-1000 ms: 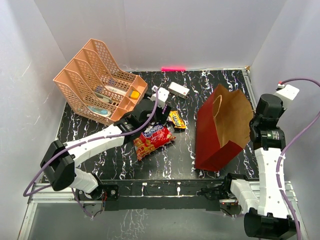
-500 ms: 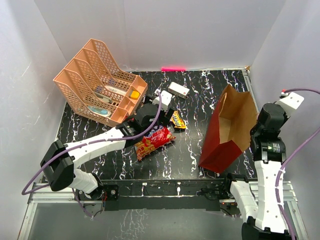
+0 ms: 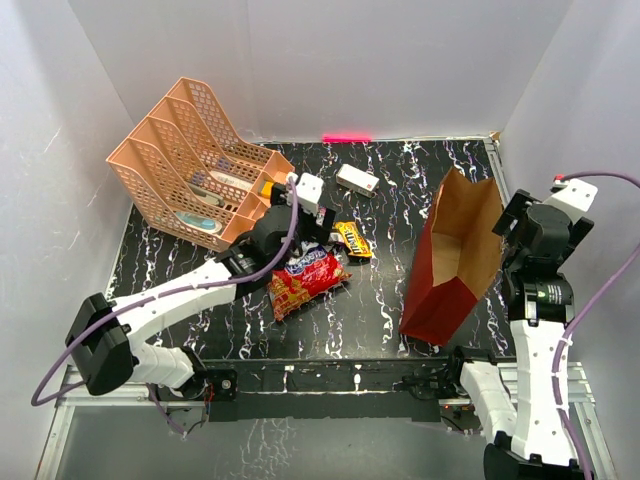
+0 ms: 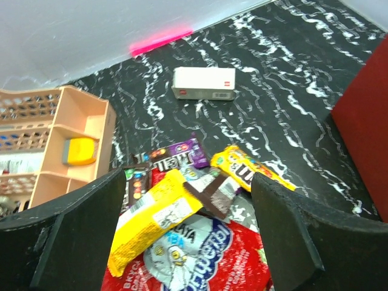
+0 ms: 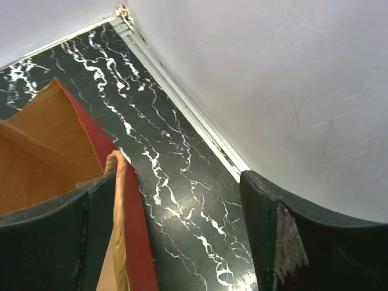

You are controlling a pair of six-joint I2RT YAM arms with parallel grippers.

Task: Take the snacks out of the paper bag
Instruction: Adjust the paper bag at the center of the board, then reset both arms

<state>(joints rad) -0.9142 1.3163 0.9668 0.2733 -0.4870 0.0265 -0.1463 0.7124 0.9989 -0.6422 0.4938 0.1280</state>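
The snacks lie in a heap on the black marbled table: a red chip bag (image 3: 305, 281) (image 4: 203, 260), with a yellow packet (image 4: 151, 212), a brown packet (image 4: 216, 193), a purple packet (image 4: 180, 153) and a yellow candy packet (image 3: 352, 240) (image 4: 254, 170) on and beside it. My left gripper (image 3: 305, 240) (image 4: 188, 242) hovers open well above the heap, holding nothing. The red paper bag (image 3: 450, 262) stands on the right, its brown inside showing. My right gripper (image 3: 507, 236) (image 5: 176, 242) is open at the bag's rim; the cord handle (image 5: 117, 200) and red wall (image 5: 138, 236) sit by its left finger.
A peach mesh file rack (image 3: 195, 165) (image 4: 66, 151) stands at the back left, close to my left arm. A small white box (image 3: 356, 179) (image 4: 203, 83) lies behind the snacks. White walls enclose the table; the right wall (image 5: 273, 79) is close to my right gripper.
My right gripper has opened and let go of the paper bag's rim, and the bag has swung more upright toward the right. My left gripper has drawn back slightly from the snacks.
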